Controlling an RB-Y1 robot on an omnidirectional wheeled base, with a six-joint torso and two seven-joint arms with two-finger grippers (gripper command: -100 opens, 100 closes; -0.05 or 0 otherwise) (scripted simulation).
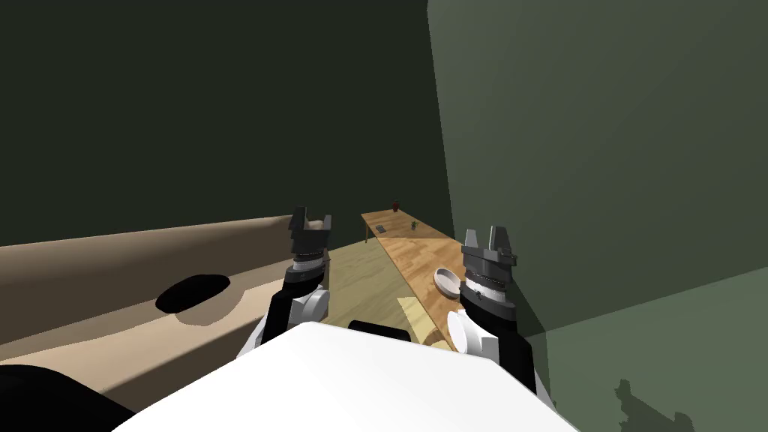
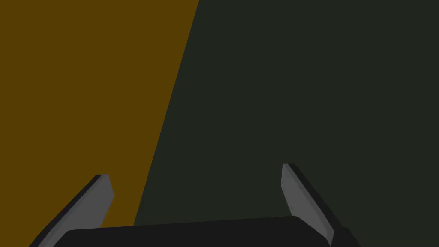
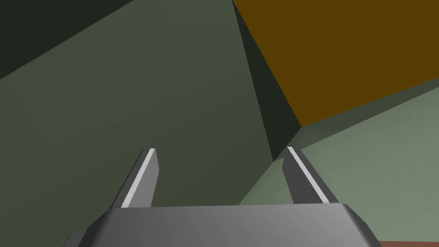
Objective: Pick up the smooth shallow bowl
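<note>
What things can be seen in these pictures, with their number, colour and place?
table: one, wooden, long, against the green wall.
bowl: one, whitish, shallow, on the table's near part.
red thing: one, small, at the table's far end.
green thing: one, small, near the red thing.
dark flat thing: one, near them.
beige furniture: one, long, on the left.
left gripper: one, grey, open, raised.
right gripper: one, grey, open, by the bowl.
</note>
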